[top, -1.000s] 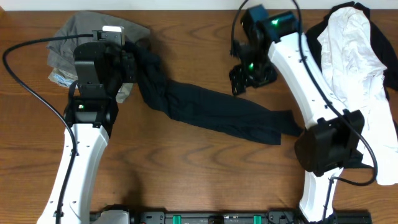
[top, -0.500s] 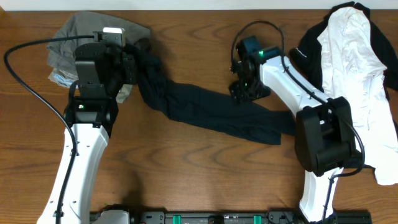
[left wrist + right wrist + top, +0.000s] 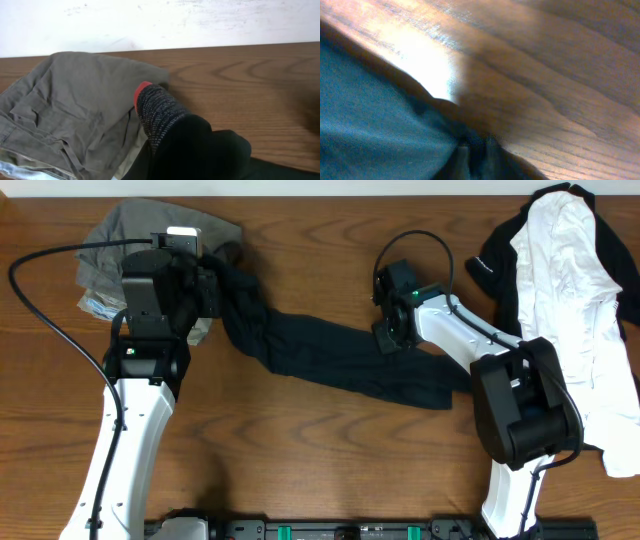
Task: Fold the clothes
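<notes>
The overhead camera looks straight down on the whole table (image 3: 320, 240), while the right wrist camera sits low and close and the left one higher up, at a slant, each sharing the black leggings (image 3: 340, 355) with it.

The brown wooden counter (image 3: 330, 440) looks smooth and shiny. The long black cloth leggings (image 3: 340, 357) are soft and matt; their grey knit waistband (image 3: 157, 112) looks rough. The grey-green cloth trousers (image 3: 65, 100) look matt.

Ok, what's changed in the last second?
The right gripper swung back toward the robot and slightly left, and now sits at the leggings' far edge; whether it has hold of them cannot be told. The left gripper stayed at the waistband end. Leggings, grey garment and white pile did not shift.
</notes>
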